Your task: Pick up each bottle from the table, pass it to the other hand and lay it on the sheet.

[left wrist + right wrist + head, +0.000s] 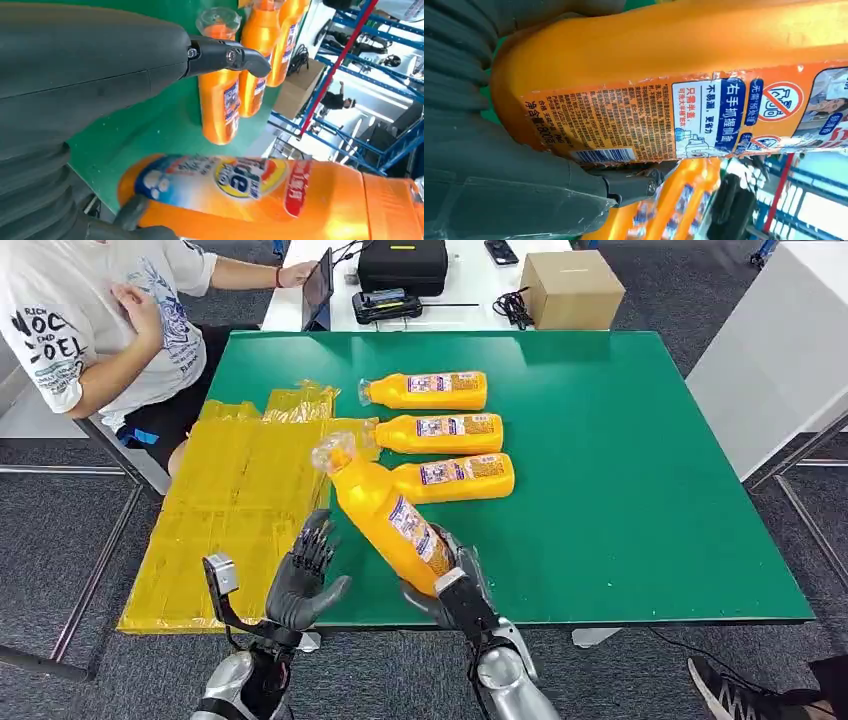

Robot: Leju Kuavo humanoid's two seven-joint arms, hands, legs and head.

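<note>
Orange all over the frame: the right hand (452, 585) grips an orange bottle (385, 515) by its base, fingers wrapped around the lower body, and the bottle leans up and toward ten o'clock with its clear cap (333, 453) hanging above the edge of the yellow sheet (235, 505). At nine o'clock from that bottle's base the left hand (305, 575) is raised with its fingers spread apart and nothing in them, palm facing the bottle, close but apart from it. At twelve o'clock, three more orange bottles (440, 433) lie on their sides in a row on the green table (640, 490), caps pointing to nine o'clock. Beyond the sheet, at eleven o'clock, a person in a white printed shirt (95, 325) sits.
</note>
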